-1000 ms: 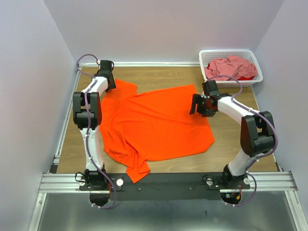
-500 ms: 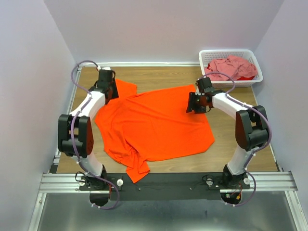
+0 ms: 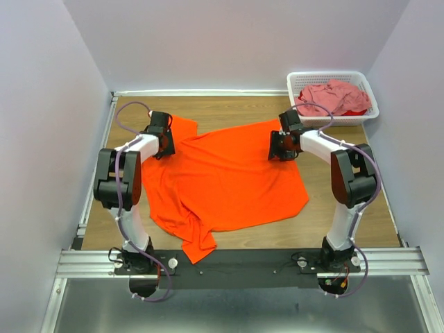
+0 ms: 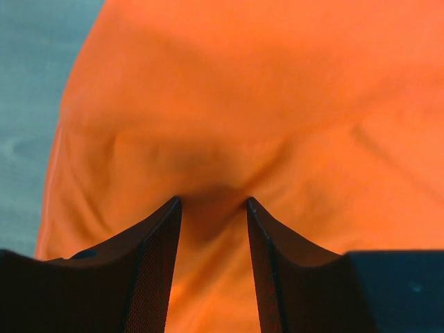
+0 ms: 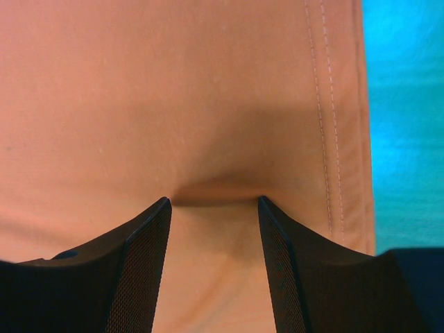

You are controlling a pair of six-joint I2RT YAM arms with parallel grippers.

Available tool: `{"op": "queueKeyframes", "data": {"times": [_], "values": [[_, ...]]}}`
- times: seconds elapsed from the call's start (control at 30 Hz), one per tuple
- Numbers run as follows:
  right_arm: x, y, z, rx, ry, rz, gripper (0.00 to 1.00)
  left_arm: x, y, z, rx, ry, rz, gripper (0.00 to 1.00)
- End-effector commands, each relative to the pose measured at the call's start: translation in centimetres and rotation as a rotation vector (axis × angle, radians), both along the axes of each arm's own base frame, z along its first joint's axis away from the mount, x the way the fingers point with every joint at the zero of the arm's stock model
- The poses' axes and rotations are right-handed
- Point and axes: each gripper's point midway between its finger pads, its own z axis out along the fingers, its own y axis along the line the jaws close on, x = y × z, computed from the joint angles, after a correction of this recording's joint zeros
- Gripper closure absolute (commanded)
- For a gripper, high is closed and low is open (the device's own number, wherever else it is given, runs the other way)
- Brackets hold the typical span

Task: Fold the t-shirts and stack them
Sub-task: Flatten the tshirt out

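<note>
The bright orange t-shirt (image 3: 222, 182) lies spread on the wooden table, with one sleeve trailing toward the near edge. My left gripper (image 3: 165, 143) presses down on its far left sleeve area; the left wrist view shows the gripper (image 4: 211, 201) open, its fingertips (image 4: 173, 205) dug into orange cloth (image 4: 277, 83) that dimples between them. My right gripper (image 3: 280, 146) rests on the shirt's far right corner. Seen from its wrist, that gripper (image 5: 214, 201) is open, tips pushed into the cloth (image 5: 173, 90) beside the stitched hem (image 5: 326, 125). A dusty pink t-shirt (image 3: 333, 96) lies crumpled in the basket.
The white lattice basket (image 3: 326, 75) stands at the far right corner of the table (image 3: 229, 111), close behind my right arm. Grey walls close in the left, right and far sides. A metal rail (image 3: 236, 262) runs along the near edge.
Both grippers came down onto the orange shirt's far edge: the left moved nearer and rightward onto the sleeve, the right moved farther and left onto the corner. The right jaws narrowed.
</note>
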Motion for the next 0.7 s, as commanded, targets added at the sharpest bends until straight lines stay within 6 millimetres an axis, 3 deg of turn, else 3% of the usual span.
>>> {"op": "queueKeyframes", "data": {"times": [0.0,0.2,0.3,0.4,0.43,0.47,0.53,0.67], "values": [[1.2,-1.3,-2.8,-0.1,0.017,-0.038,0.39,2.3,0.7,-0.9,0.012,0.005,-0.001,0.49],[4.4,-1.9,-3.6,-0.12,-0.005,-0.071,0.37,7.5,1.7,-0.9,0.037,-0.021,0.023,0.49],[6.2,-1.9,-4.1,-0.113,-0.015,-0.084,0.33,11.2,1.8,-0.8,0.052,-0.044,0.02,0.49],[8.4,-1.7,-3.3,-0.105,-0.055,-0.085,0.29,12.8,2.1,-1.2,0.072,-0.043,0.021,0.49],[9.0,-1.5,-3.0,-0.1,-0.067,-0.083,0.28,14.2,2.1,0.0,0.074,-0.082,0.023,0.49],[9.8,-1.2,-2.5,-0.093,-0.085,-0.078,0.27,14.5,2.2,-0.1,0.085,-0.079,0.021,0.49],[10.4,-0.4,-1.4,-0.055,-0.105,-0.058,0.24,15.8,2.4,1.8,0.093,-0.121,0.027,0.48],[10.0,0.2,2.1,-0.009,-0.15,-0.052,0.19,15.6,2.5,5.9,0.093,-0.174,0.027,0.43]]}}
